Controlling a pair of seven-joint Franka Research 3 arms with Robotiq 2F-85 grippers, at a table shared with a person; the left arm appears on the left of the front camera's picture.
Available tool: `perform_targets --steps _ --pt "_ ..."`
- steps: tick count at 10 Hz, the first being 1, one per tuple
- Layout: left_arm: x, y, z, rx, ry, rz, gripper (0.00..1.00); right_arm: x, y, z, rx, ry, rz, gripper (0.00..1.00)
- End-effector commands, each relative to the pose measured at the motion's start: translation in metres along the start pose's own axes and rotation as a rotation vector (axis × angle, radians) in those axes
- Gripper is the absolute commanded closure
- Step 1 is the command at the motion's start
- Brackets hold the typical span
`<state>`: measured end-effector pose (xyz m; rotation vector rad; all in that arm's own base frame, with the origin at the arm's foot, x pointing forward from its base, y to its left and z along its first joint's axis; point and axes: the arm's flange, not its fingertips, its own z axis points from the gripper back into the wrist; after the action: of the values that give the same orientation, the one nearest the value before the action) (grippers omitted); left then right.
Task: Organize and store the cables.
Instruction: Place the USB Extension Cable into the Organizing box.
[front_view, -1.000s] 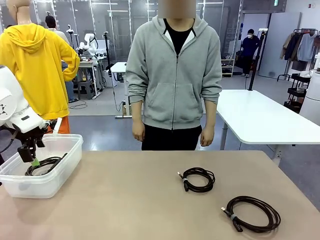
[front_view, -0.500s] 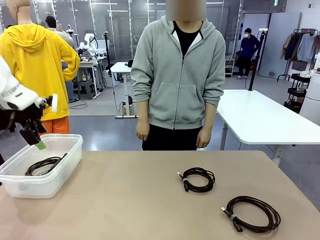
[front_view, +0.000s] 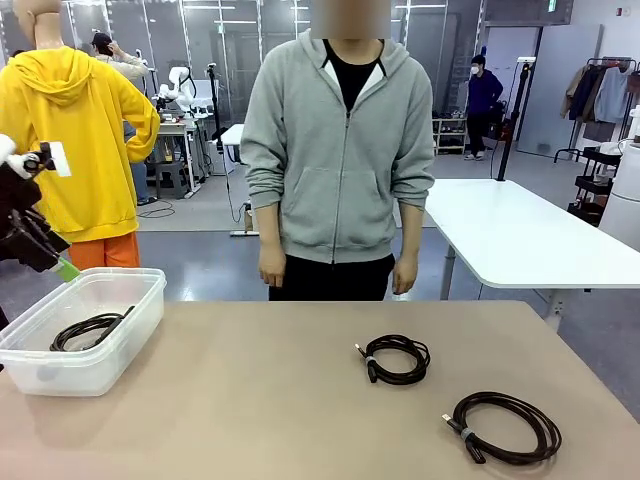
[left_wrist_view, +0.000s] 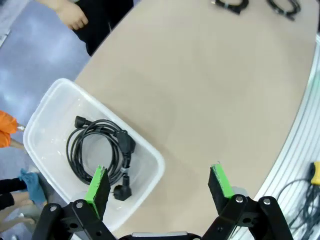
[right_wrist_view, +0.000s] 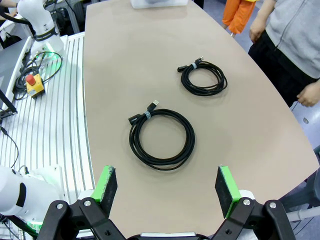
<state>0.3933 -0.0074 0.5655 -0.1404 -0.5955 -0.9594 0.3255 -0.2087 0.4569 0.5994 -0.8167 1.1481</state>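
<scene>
One coiled black cable (front_view: 90, 328) lies inside the clear plastic bin (front_view: 140, 300) at the table's left end. My left gripper (front_view: 60, 264) hangs open above the bin's far left rim, holding nothing. In the left wrist view the gripper (left_wrist_view: 159, 182) looks down on the bin (left_wrist_view: 40, 125) and its cable (left_wrist_view: 97, 150). Two more coiled cables rest on the table's right half: a smaller one (front_view: 395, 358) and a larger one (front_view: 503, 427). My right gripper (right_wrist_view: 165, 185) is open high up, short of both cables.
A person in a grey hoodie (front_view: 340, 150) stands at the far edge with both hands down. The tan tabletop (front_view: 250, 400) lies bare between the bin and the cables. A red stop button (right_wrist_view: 31, 82) and wires sit on the robot's base beside the table.
My left gripper has risen out of the bin and drawn back to the left, open and empty. The cable stays in the bin. The person shifted slightly.
</scene>
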Motion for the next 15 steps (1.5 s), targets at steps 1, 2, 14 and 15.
perform_targets --steps 1,2,14,15 --pt "-0.014 -0.033 0.0 0.076 -0.08 0.078 0.0 0.0 0.0 0.0 -0.004 -0.009 0.008 0.0" --pt "-0.019 -0.044 -0.001 0.073 -0.093 0.11 0.0 0.0 0.0 0.0 -0.004 -0.009 0.008 0.0" --pt "-0.021 -0.039 0.006 0.059 -0.071 0.108 0.0 0.087 -0.009 -0.091 0.038 0.208 -0.085 0.0" --pt "-0.021 -0.039 0.006 0.059 -0.071 0.108 0.0 0.109 -0.011 -0.118 0.028 0.228 -0.096 0.0"
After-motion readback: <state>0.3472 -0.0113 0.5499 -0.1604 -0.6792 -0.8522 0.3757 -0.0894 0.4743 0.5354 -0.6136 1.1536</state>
